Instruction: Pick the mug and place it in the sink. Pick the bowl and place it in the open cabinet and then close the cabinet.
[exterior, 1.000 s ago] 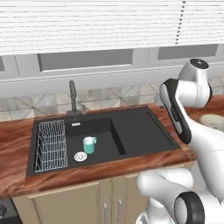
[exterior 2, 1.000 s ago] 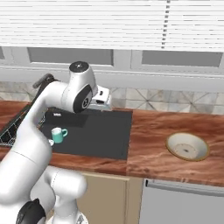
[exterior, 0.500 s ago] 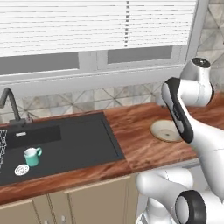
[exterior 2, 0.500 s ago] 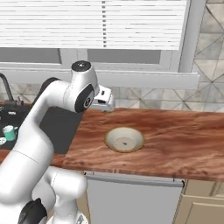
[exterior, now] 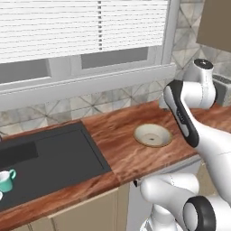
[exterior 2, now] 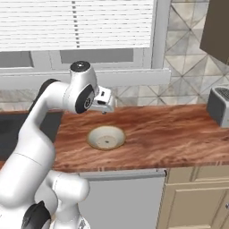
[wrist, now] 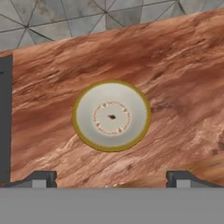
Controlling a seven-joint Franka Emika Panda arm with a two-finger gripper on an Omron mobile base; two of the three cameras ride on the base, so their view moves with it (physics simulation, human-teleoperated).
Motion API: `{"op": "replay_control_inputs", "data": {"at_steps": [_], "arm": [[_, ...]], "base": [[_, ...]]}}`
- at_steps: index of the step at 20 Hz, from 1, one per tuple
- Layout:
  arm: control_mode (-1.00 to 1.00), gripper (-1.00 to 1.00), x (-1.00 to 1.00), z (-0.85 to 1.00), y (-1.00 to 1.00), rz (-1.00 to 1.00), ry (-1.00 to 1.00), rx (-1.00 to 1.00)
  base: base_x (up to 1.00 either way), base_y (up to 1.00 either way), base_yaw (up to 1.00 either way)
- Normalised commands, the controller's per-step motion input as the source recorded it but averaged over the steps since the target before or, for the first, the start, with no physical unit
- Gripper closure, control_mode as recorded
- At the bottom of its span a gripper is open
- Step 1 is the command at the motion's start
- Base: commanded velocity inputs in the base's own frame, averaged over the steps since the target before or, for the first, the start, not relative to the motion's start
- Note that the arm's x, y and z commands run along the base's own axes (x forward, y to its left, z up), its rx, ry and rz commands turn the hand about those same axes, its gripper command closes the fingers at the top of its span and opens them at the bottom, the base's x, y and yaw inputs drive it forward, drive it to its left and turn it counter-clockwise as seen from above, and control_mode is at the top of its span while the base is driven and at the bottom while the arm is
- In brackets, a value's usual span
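The bowl sits upright on the wooden counter, off-white inside with a tan rim. In the hand view the bowl lies straight below the camera. My gripper hangs well above it and slightly nearer to me, open, its fingertips wide apart with nothing between them. The teal mug stands in the black sink at the far left edge. A corner of the wall cabinet shows at the top right; I cannot tell how its door stands.
A grey toaster stands on the counter at the right. The tiled wall and window sill run behind the counter. Tan lower cabinets sit under the counter edge. The sink's edge borders the hand view's left.
The base has driven to the right, so both base views have shifted: sink and mug slid to the far left and the bowl came under the gripper. The gripper stayed open.
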Motion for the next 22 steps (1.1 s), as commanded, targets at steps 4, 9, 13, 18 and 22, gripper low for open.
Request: {"op": "replay_control_inputs", "data": {"at_steps": [4,9,13,18,22], "arm": [[1.00,-1.00,0.00,0.00,0.00,0.00,0.00,0.00],[1.00,-1.00,0.00,0.00,0.00,0.00,0.00,0.00],[1.00,-1.00,0.00,0.00,0.00,0.00,0.00,0.00],[1.00,-1.00,0.00,0.00,0.00,0.00,0.00,0.00],[1.00,-1.00,0.00,0.00,0.00,0.00,0.00,0.00]], "base": [[0.12,-0.32,-0.43],[0.21,-0.13,-0.35],[0.50,-0.05,-0.23],[0.83,0.00,-0.01],[0.89,-0.21,0.24]]}}
